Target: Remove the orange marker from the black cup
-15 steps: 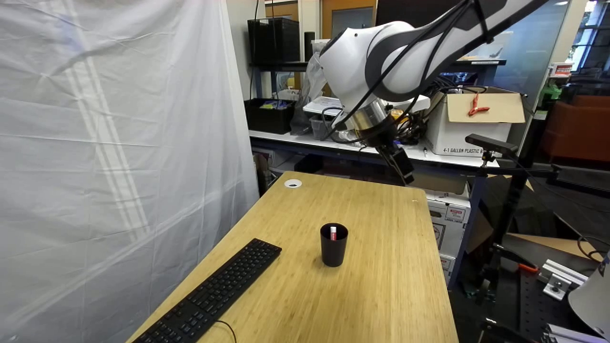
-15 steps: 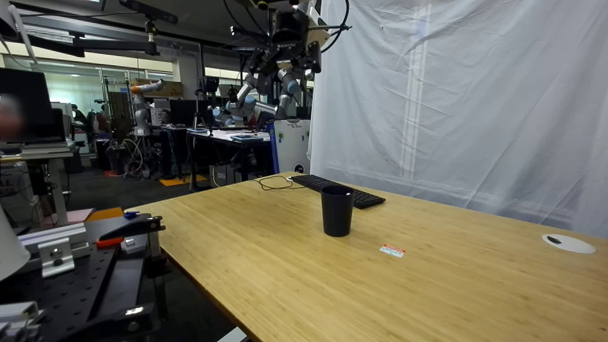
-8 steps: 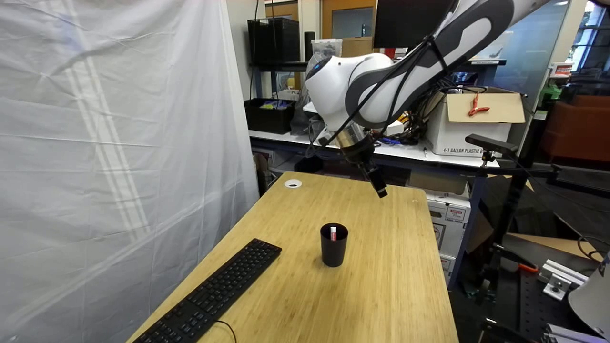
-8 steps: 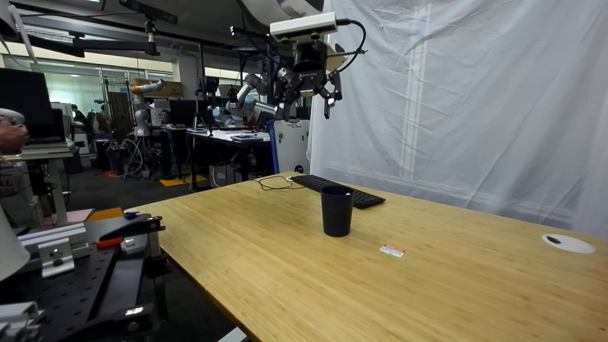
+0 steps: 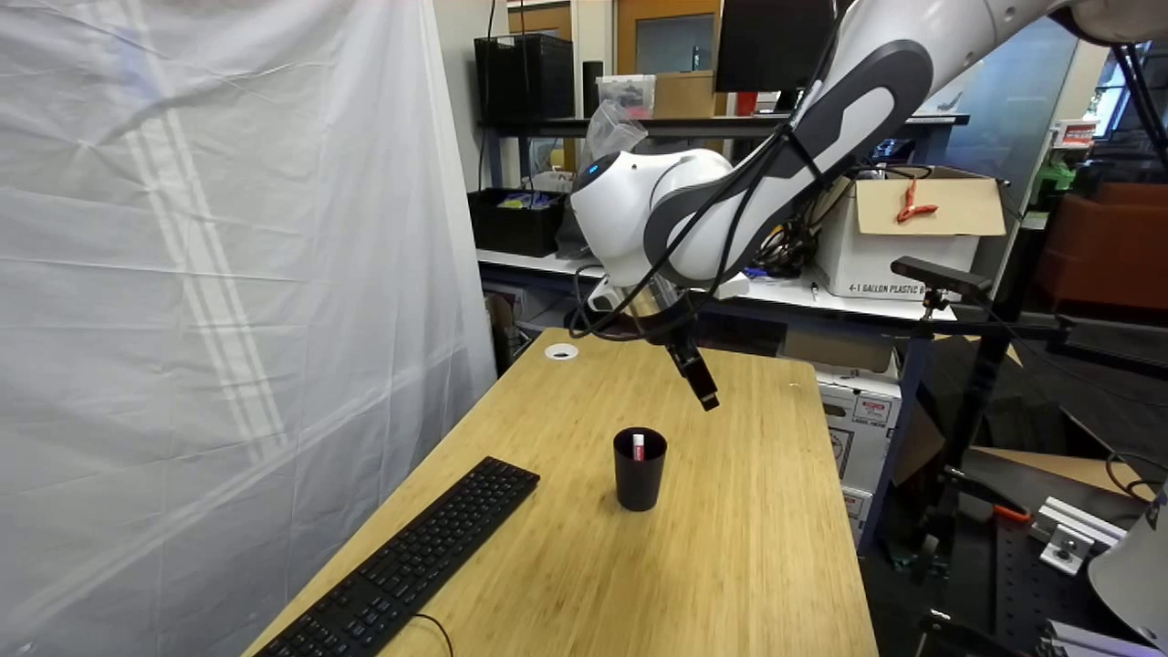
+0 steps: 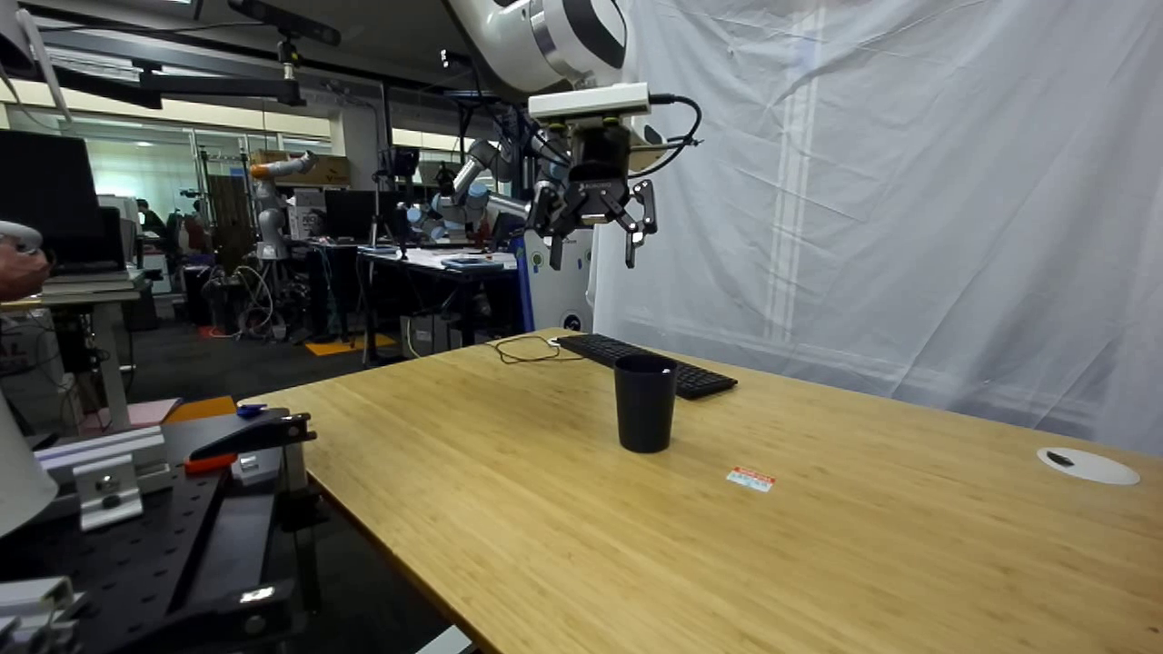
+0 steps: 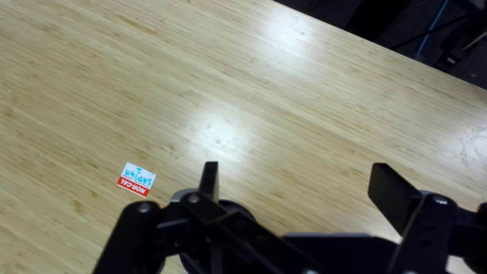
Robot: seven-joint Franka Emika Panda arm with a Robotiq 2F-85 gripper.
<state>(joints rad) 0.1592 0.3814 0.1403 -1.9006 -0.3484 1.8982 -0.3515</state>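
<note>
The black cup [image 5: 639,484] stands upright on the wooden table; it also shows in an exterior view [image 6: 645,409]. The orange marker [image 5: 639,447] is inside the cup, with its white and red end showing near the rim; only a small white tip [image 6: 666,371] shows from the other side. My gripper [image 5: 710,403] is above the table, higher than the cup and apart from it. Its two fingers [image 6: 592,258] are spread with nothing between them. In the wrist view, the gripper [image 7: 296,167] hides most of the cup [image 7: 236,207], whose rim shows behind one finger; the marker is hidden there.
A black keyboard [image 5: 401,561] lies near the curtain [image 5: 228,274] side. A red and white label [image 7: 137,179] is on the table close to the cup. A white disc [image 6: 1088,465] is at the table's far part. Clamps [image 6: 250,436] stand beside the table edge.
The arm and gripper have come down, closer to the cup and table. The gripper's fingers are spread now and half a second ago. The cup and marker have not moved.
</note>
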